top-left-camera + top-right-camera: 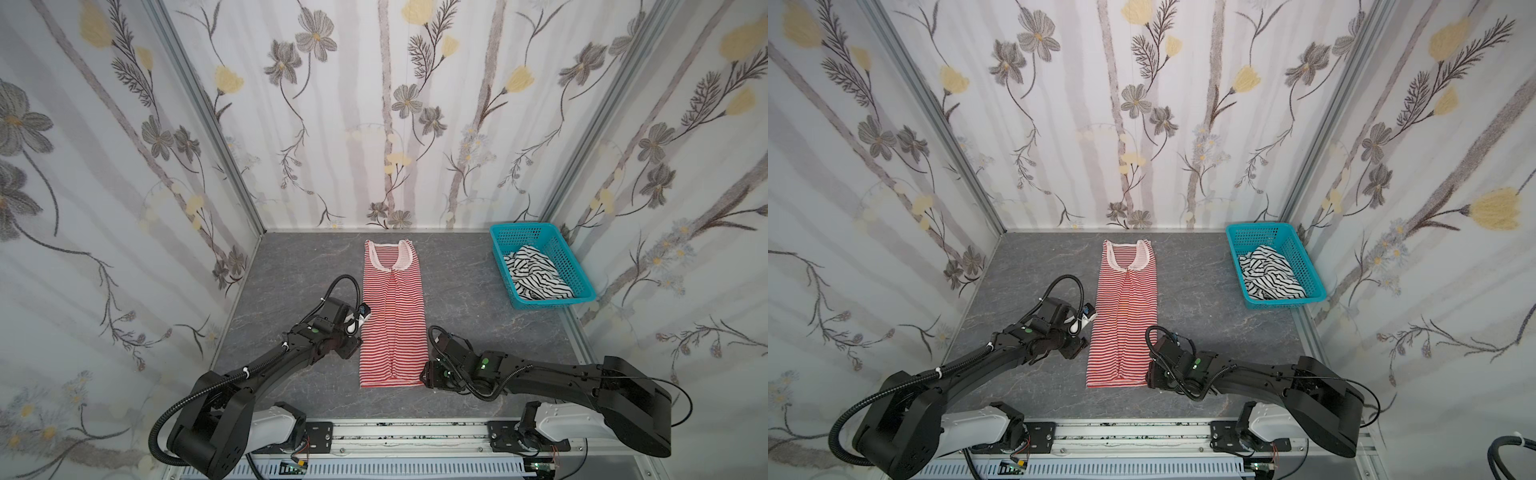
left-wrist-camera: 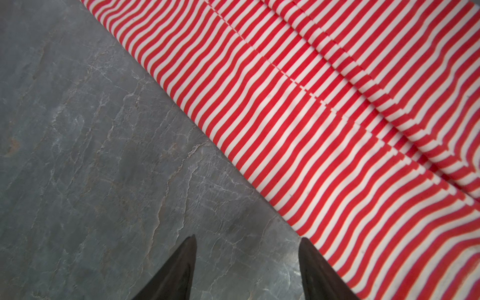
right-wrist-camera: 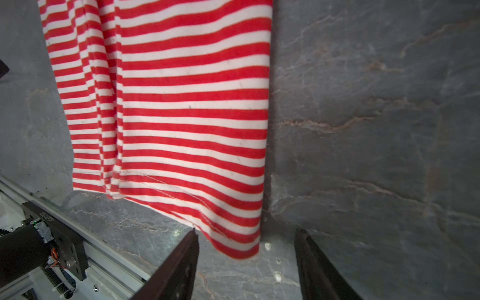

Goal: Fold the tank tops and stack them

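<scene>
The red-and-white tank top (image 1: 392, 316) is seen laid flat near the middle of the table (image 1: 291, 291), its 2 long sides already turned in to the centre so that a narrow strip is formed, neckline at the far end and hem at the near end. The black-and-white tank top (image 1: 536, 274) is left crumpled in the teal basket (image 1: 519, 232) at the far right, well apart.

The left gripper (image 2: 248, 236) is held low just beside the strip's left edge, fingers spread and empty. The right gripper (image 3: 245, 231) is placed at the near right hem corner, fingers likewise apart, with the corner lying loose in the gap and not pinched.

The crosswise fold is judged to be the step in hand, and several faults could be caused here. If only the upper layer is caught at the corner, the turned-in flap would be peeled open when lifted. Because the left gripper is set further up the edge than the right, the hem could be raised unevenly — a skewed fold would result. The soft knit could also be dragged along the table, or a low finger scraped on it.
</scene>
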Robot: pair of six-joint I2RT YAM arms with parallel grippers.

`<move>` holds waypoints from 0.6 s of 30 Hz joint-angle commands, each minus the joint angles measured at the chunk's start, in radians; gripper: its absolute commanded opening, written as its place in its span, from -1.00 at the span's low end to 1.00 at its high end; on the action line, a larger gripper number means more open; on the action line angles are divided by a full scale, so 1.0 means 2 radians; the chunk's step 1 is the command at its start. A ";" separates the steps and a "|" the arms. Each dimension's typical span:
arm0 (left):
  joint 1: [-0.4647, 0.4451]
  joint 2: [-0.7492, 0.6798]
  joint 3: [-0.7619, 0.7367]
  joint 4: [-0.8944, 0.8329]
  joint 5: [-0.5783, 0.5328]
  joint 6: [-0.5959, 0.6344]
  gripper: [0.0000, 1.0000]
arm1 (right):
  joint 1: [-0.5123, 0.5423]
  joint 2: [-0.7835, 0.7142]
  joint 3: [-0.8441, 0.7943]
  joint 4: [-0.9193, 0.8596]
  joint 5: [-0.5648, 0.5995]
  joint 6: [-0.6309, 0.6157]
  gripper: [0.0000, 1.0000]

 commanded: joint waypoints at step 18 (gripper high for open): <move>-0.028 -0.004 0.015 -0.028 0.000 0.013 0.30 | -0.016 0.009 0.003 0.053 -0.026 0.001 -0.79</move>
